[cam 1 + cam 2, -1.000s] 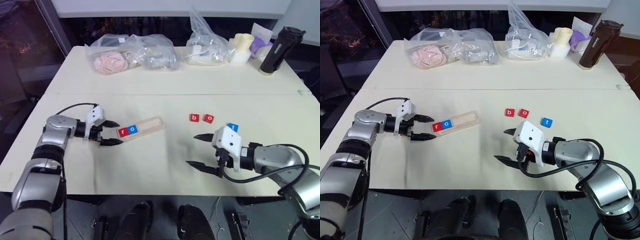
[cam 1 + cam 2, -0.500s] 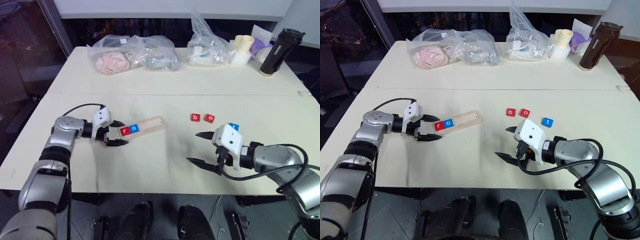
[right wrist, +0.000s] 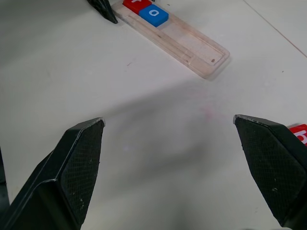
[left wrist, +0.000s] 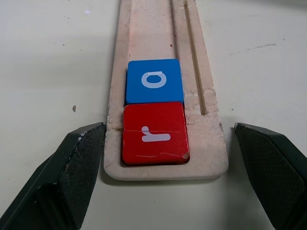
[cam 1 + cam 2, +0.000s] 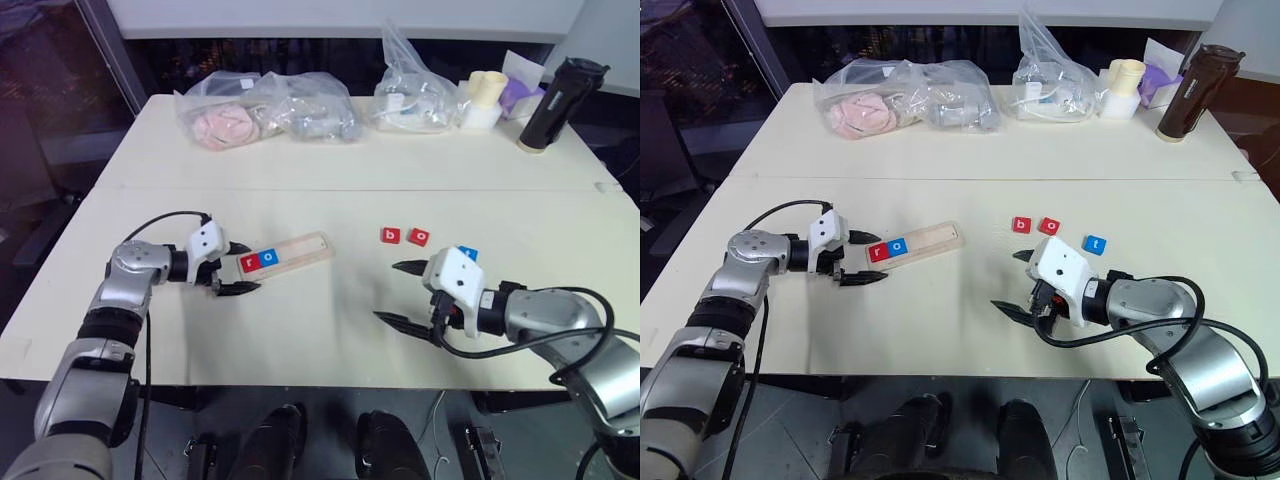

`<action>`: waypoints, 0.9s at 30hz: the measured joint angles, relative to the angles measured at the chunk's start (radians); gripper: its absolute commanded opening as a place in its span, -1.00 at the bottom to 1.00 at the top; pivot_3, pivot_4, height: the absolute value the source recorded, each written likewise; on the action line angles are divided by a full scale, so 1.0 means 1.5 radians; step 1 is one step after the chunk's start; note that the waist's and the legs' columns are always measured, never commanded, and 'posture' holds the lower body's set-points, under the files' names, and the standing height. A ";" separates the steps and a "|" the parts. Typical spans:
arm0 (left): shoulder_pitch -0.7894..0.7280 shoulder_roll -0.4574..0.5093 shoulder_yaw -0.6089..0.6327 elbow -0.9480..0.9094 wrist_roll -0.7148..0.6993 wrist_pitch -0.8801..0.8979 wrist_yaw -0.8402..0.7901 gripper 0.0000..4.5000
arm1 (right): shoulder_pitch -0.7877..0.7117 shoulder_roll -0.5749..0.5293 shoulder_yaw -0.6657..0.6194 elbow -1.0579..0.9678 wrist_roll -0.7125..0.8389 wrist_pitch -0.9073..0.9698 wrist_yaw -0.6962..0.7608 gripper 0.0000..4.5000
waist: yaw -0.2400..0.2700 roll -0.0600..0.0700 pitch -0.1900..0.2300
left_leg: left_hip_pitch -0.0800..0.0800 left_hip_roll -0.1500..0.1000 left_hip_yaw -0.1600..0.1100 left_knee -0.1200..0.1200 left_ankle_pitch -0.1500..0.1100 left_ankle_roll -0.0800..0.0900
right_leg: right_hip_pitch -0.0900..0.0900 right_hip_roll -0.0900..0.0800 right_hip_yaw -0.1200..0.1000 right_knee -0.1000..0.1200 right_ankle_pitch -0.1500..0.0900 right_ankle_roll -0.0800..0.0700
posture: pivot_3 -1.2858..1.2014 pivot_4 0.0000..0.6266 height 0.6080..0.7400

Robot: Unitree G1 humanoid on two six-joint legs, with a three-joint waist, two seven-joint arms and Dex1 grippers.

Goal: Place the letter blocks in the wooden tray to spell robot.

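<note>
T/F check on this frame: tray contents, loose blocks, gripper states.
1. The tray holds the red r and the blue o. True.
2. The b block sits in the tray. False: it lies on the table, right of the tray, beside a red o.
3. The left gripper is open at the tray's r end. True.
4. The right gripper holds the t block. False: it is open and empty; the t lies on the table.
5. All five blocks are placed. False: two are.

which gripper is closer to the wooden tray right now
Left. The left gripper sits open right at the wooden tray's near end, fingers either side of it. The right gripper hovers open well off past its other end.
</note>
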 measured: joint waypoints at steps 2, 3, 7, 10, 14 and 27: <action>0.001 -0.002 0.001 0.000 0.000 0.007 0.003 1.00 | -0.001 0.000 0.001 0.002 -0.001 -0.002 0.000 0.97 | 0.000 0.000 0.000 | 0.001 0.000 0.000 0.000 0.000 0.000 | 0.001 0.000 0.000 0.000 0.000 0.000 | 0.03 -0.52 0.97; 0.001 -0.003 0.001 0.000 0.000 0.010 0.005 1.00 | -0.001 0.000 0.002 0.002 -0.002 -0.003 0.000 0.97 | 0.000 0.001 -0.001 | 0.001 0.000 0.000 0.000 0.000 0.000 | 0.001 0.000 0.000 0.000 0.000 0.000 | 0.03 -0.52 0.97; 0.003 -0.006 0.001 0.000 0.000 0.020 0.006 0.65 | -0.002 0.000 0.007 0.006 -0.006 -0.003 0.000 1.00 | 0.000 0.001 -0.001 | 0.002 0.000 0.000 0.000 0.000 0.000 | 0.002 0.000 0.000 0.000 -0.001 0.002 | 0.03 -0.52 0.97; 0.005 -0.008 0.001 0.000 0.000 0.021 0.006 0.39 | -0.006 0.000 0.009 0.007 -0.007 -0.003 -0.001 1.00 | 0.001 0.002 -0.002 | 0.003 0.000 0.000 0.000 0.000 0.000 | 0.003 0.000 0.000 0.001 -0.002 0.003 | 0.03 -0.52 0.97; 0.005 -0.008 0.001 0.000 0.000 0.024 0.007 0.39 | -0.008 0.000 0.011 0.007 -0.008 -0.003 -0.002 1.00 | 0.001 0.002 -0.002 | 0.003 0.000 0.000 0.000 0.000 0.000 | 0.003 0.000 0.000 0.001 -0.002 0.003 | 0.03 -0.52 0.97; 0.053 -0.055 -0.057 -0.207 0.007 0.122 -0.003 0.39 | -0.020 0.000 0.014 0.014 -0.013 -0.005 -0.008 1.00 | 0.001 0.002 -0.002 | 0.001 0.000 0.000 0.000 0.000 0.000 | 0.002 0.000 0.000 -0.001 0.000 0.000 | 0.03 -0.52 0.97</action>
